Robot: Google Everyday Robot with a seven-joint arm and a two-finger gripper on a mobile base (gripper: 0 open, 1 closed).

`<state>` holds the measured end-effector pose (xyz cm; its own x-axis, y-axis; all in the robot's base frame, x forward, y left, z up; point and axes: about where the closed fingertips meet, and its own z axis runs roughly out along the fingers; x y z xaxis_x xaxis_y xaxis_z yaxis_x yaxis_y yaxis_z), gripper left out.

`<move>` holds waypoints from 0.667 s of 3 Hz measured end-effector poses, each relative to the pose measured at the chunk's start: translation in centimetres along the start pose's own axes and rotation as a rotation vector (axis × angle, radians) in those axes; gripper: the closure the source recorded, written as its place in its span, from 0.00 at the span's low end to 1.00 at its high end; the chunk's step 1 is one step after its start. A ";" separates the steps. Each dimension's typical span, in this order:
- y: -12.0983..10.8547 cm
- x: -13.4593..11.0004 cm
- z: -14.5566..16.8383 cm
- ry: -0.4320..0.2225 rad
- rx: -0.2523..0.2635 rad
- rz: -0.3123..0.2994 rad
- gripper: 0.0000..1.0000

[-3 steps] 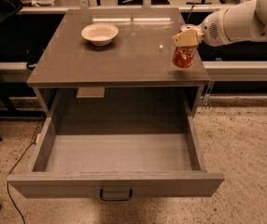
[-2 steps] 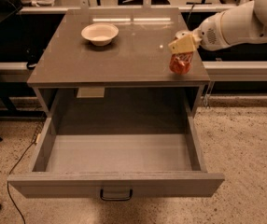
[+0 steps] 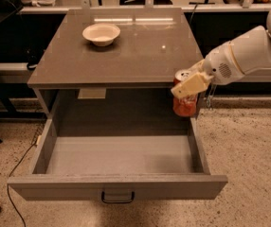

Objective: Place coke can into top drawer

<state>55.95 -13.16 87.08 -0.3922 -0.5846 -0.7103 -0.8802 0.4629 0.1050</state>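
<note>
The white arm (image 3: 251, 53) reaches in from the right edge, its forearm slanting down to the left. At its end the gripper (image 3: 186, 86) hangs just in front of the table (image 3: 126, 56) edge, above the right rear corner of the open top drawer (image 3: 116, 186). Its cream fingers (image 3: 192, 83) are clamped across the upper part of the coke can (image 3: 185, 105).

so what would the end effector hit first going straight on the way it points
The end effector, shut on the can above the drawer near its right rear, points left and well down: probably the drawer floor first, depth unclear.
</note>
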 end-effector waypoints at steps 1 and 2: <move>0.7 0.7 0.3 0.021 -0.026 0.000 1.00; 1.6 0.5 1.9 0.089 -0.030 -0.017 1.00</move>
<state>54.82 -11.40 85.56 -0.3978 -0.6499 -0.6475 -0.8943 0.4325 0.1153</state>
